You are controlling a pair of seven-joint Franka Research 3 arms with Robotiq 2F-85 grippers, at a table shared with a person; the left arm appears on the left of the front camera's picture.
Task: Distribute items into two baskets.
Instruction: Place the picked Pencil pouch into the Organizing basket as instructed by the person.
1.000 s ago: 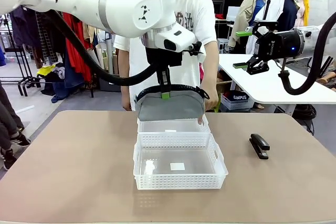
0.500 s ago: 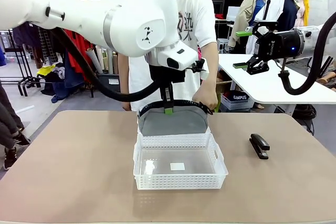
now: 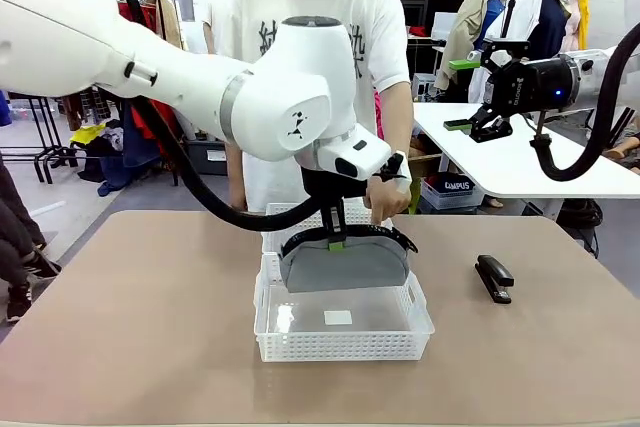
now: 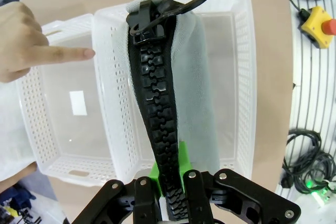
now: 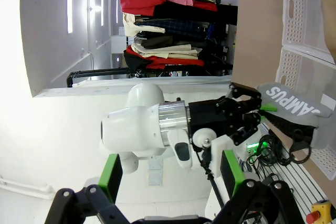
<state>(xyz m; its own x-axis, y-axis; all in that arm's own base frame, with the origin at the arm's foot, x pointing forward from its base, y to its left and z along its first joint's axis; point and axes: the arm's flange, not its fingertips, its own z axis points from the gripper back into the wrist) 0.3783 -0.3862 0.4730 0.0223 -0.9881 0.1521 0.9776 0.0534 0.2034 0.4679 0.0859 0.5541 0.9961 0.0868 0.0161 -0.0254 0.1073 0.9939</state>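
My left gripper (image 3: 337, 238) is shut on the black zipper edge of the grey pouch (image 3: 345, 265), which hangs over the near basket (image 3: 340, 345), its lower edge around rim height. In the left wrist view the zipper (image 4: 157, 103) runs up from my left gripper (image 4: 170, 198) over that basket (image 4: 244, 77). The far basket (image 3: 275, 213) sits right behind it. The black stapler (image 3: 493, 278) lies on the table to the right. My right gripper (image 3: 468, 95) hangs open high at the right, its jaws (image 5: 169, 174) empty.
A person stands at the far side, one hand (image 3: 385, 201) just behind the pouch. In the left wrist view a finger (image 4: 73, 54) points at the wall between the baskets, and the far basket (image 4: 31, 108) has a white sticker. A white table (image 3: 520, 162) stands behind right.
My left arm has come down and toward me with the pouch, from above the far basket to over the near one. The person's hand stayed at about the same height. The right arm has not moved.
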